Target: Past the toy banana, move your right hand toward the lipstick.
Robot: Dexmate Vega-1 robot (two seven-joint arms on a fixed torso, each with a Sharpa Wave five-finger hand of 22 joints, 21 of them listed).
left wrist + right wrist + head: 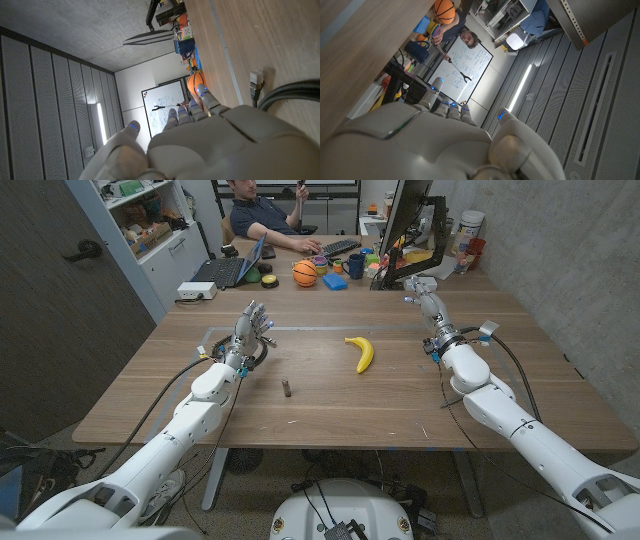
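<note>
Wood-grain table (330, 405) carries all items. Left robot hand (252, 326) stands over the table's left part, fingers spread apart and pointing to the far side, holding nothing; in the left wrist view its palm side faces the camera, and only fingertips (202, 91) show past it. Lipstick (287, 389), a small dark stick, lies right of and nearer than that hand, well apart from it; too small to make out detail. Toy banana (363, 353), yellow, lies near the table's middle, to the right of the lipstick and farther back. Right robot hand (424, 292) is over the far right part, well apart from the banana; fingers appear loosely extended, nothing held. Right wrist view: hand's palm side faces the camera. Far edge: basketball (305, 273), laptop (228, 269), seated person (268, 218), partly cut off.
</note>
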